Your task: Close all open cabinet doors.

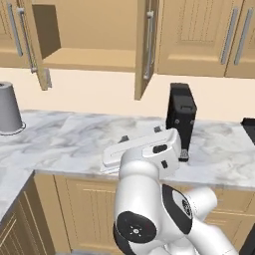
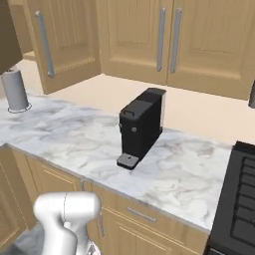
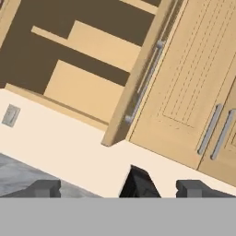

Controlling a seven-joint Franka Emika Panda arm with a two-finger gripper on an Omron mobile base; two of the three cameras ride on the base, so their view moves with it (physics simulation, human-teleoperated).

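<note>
From the left base view, two cabinet doors stood open above the marble bench [image 1: 64, 137]: the left open door [image 1: 34, 45] and the right open door [image 1: 145, 47], each light tan with a long grey bar handle, flanking a bare shelf. A black coffee machine [image 1: 180, 119] and a grey canister [image 1: 9, 108] stood on the bench.

From the right base view, one swung-out door [image 2: 62, 42] showed its grooved panel, beside two closed doors [image 2: 167, 37].

In the hand view, the gripper [image 3: 119, 188] was spread, empty, pointing up at the open door's edge [image 3: 140, 76].
</note>
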